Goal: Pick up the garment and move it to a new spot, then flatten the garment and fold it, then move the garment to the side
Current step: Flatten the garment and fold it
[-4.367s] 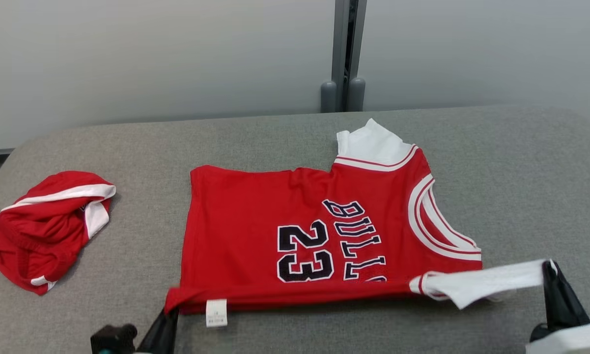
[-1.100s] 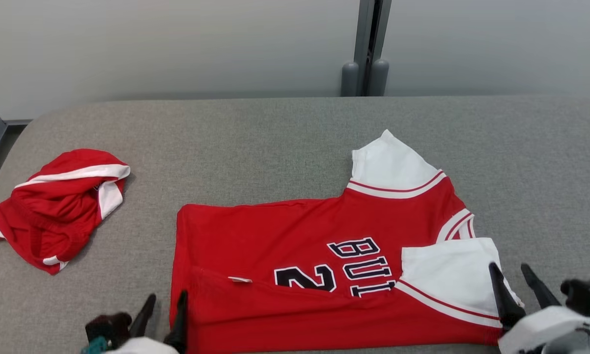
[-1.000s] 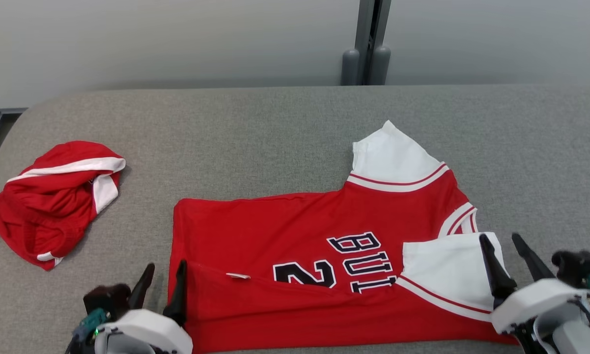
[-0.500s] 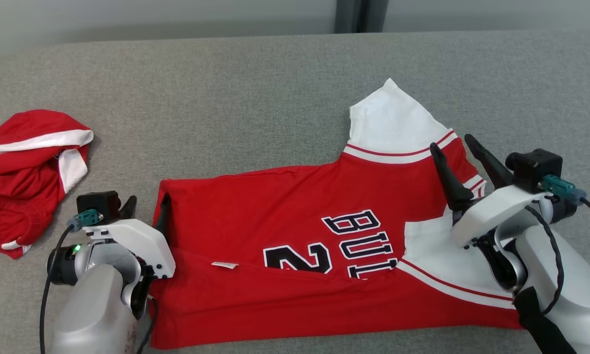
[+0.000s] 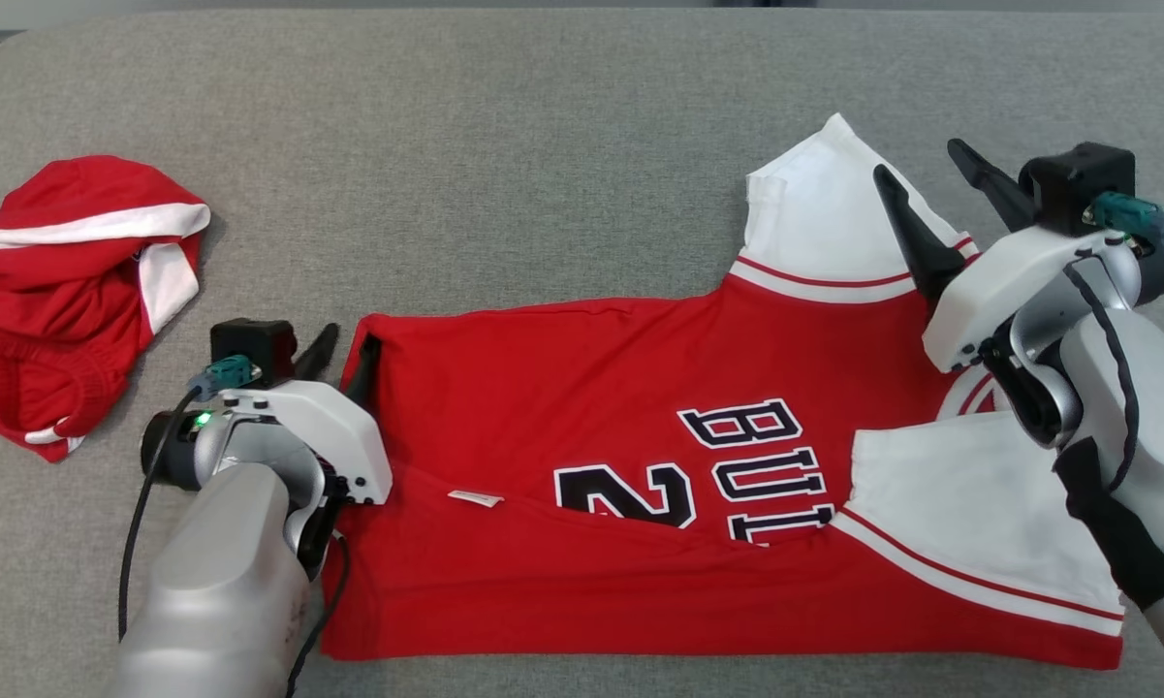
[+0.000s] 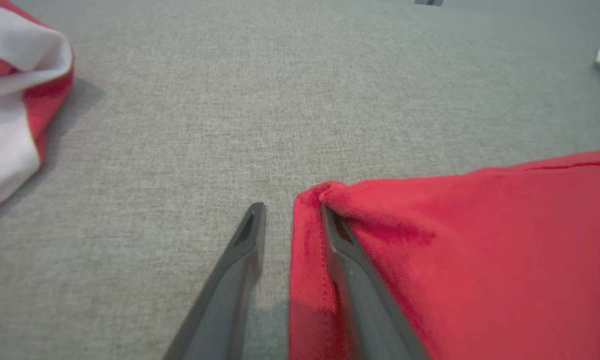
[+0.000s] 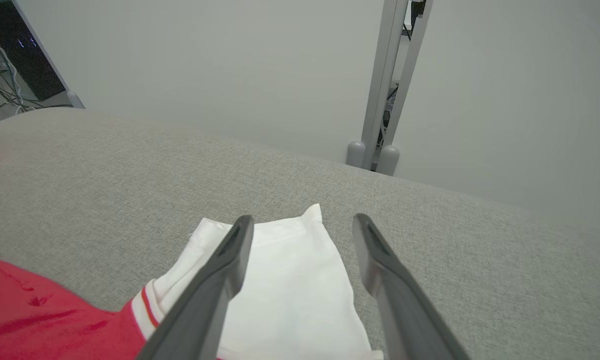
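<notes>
L hand [image 5: 347,341], fingers apart, straddles the far-left hem corner of the red jersey [image 5: 591,388]. In the left wrist view, one finger [image 6: 349,260] lies on the cloth and the other rests on the bare grey worktop [image 5: 543,145]. The corner sits between them, not yet pinched. R hand [image 5: 919,163], fingers wide apart and holding nothing, hovers over the far white sleeve [image 5: 814,223].

Change: a few moments ago both hands sat at the jersey's near edge, beside the strip just folded over. Both have since reached to the far edge, and the L fingers have drawn closer together. The head camera has also tipped down. Likely meaning: first fold done, far edge is next to be gripped and brought over.

The jersey lies flat mid-worktop, neck to the robot's right. A bundled red-and-white garment [image 5: 68,291] sits well apart at far left.

Writing: black, white-edged "BU", further letters cut off by the fold, and a "2". A small white tag [image 5: 475,498] is too small to read.
</notes>
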Motion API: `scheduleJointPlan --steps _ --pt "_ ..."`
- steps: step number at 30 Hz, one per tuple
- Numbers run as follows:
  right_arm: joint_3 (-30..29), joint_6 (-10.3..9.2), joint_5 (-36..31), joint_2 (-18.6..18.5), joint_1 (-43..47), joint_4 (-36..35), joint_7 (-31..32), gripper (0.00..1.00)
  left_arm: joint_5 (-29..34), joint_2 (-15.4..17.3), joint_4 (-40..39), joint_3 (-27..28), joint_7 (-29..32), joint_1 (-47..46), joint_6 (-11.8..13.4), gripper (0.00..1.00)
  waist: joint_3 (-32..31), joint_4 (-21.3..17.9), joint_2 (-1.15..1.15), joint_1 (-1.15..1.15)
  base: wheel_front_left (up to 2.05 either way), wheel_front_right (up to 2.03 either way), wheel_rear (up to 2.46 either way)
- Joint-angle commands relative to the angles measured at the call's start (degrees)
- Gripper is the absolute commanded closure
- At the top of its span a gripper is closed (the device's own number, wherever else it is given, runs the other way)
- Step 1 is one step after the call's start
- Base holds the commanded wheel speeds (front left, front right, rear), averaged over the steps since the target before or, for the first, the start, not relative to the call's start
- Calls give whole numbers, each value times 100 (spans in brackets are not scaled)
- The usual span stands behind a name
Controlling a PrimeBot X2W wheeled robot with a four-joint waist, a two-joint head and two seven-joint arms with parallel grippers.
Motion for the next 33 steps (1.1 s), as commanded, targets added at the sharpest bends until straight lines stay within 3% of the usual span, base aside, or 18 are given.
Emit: scheduleJointPlan --steps 1,13,20,21,22,33 --pt "35 -2 -80 -12 -231 192 109 0 54 -74 145 -178 99 43 -44 100 80 124 0 0 0 0 0" --pt "79 -2 -449 54 -1554 2142 1095 0 -605 -66 -261 -1083 3 -295 -58 100 517 783 0 0 0 0 0" --pt "137 -1 -572 161 -1950 2839 1347 0 -1162 -82 -659 -1746 -92 -375 11 100 781 1046 0 0 0 0 0" --pt "179 -1 -601 184 -1956 2905 1387 64 -1221 -80 -668 -1808 -106 -393 38 100 798 1052 0 0 0 0 0" --pt "194 -1 -611 183 -1984 2942 1367 100 -1275 -79 -671 -1856 -125 -417 72 100 821 1049 0 0 0 0 0" --pt "-206 -3 -859 -69 -2463 3179 90 100 -1406 -22 -611 -1707 -542 -814 410 100 718 929 0 0 0 0 0"
